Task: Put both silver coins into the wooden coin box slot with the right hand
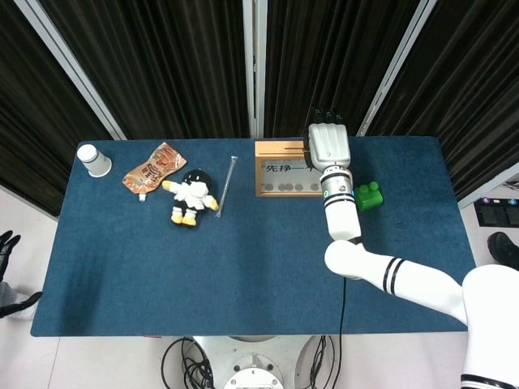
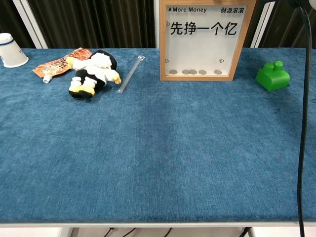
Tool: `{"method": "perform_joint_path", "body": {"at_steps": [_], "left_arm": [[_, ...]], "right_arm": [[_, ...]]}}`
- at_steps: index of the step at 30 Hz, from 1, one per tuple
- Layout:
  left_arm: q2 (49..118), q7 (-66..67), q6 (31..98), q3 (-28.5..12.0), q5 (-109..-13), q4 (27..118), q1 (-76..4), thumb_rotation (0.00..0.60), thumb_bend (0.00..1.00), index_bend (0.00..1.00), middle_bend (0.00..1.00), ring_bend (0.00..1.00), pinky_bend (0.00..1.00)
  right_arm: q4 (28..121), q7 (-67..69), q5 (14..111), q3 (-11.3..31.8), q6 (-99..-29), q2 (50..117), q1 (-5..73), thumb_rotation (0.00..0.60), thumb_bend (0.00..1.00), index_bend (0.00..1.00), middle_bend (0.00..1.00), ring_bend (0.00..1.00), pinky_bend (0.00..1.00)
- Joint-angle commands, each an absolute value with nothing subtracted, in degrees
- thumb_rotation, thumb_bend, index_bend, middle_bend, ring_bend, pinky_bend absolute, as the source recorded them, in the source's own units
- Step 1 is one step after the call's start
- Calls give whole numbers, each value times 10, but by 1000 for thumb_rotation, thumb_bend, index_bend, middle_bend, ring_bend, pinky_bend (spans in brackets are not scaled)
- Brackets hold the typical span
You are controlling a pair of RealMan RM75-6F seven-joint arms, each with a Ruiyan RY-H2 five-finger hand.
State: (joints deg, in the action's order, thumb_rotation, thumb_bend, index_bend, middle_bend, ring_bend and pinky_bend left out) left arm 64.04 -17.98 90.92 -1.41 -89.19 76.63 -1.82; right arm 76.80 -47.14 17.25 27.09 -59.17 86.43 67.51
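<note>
The wooden coin box (image 1: 280,171) stands at the back of the blue table; in the chest view the coin box (image 2: 200,39) shows a clear front, with several silver coins (image 2: 192,72) lying along its bottom. My right hand (image 1: 328,146) hovers over the right end of the box's top edge, back toward the camera and fingers pointing away and down. Its fingertips are hidden, so I cannot see whether it holds a coin. No loose coin shows on the table. My left hand (image 1: 7,243) hangs off the table's left side, dark fingers apart, holding nothing.
A green brick (image 1: 370,195) sits right of the box, beside my right forearm. Left of the box lie a clear tube (image 1: 226,185), a plush doll (image 1: 191,197), a snack pouch (image 1: 152,168) and a white cup (image 1: 94,160). A black cable (image 2: 302,123) hangs at the chest view's right edge.
</note>
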Motion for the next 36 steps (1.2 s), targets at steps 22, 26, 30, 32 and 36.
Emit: {"method": "perform_joint_path", "body": {"at_steps": [22, 26, 30, 32, 36], "left_arm": [[640, -174, 912, -17, -889, 769, -17, 600, 69, 54, 0, 0, 0], [640, -166, 918, -20, -889, 772, -16, 600, 68, 54, 0, 0, 0], [639, -142, 923, -22, -891, 781, -16, 600, 68, 54, 0, 0, 0], [638, -127, 925, -24, -891, 788, -16, 600, 68, 54, 0, 0, 0], [633, -96, 922, -23, -894, 803, -19, 600, 69, 54, 0, 0, 0]], "right_arm": [[950, -332, 408, 215, -682, 741, 555, 600, 327, 0, 0, 0, 0], [1010, -295, 620, 98, -810, 677, 432, 600, 321, 0, 0, 0, 0], [975, -240, 737, -8, -914, 671, 310, 600, 307, 0, 0, 0, 0], [935, -198, 759, -47, -940, 685, 255, 600, 296, 0, 0, 0, 0], [858, -139, 768, -88, -951, 723, 179, 600, 273, 0, 0, 0, 0]]}}
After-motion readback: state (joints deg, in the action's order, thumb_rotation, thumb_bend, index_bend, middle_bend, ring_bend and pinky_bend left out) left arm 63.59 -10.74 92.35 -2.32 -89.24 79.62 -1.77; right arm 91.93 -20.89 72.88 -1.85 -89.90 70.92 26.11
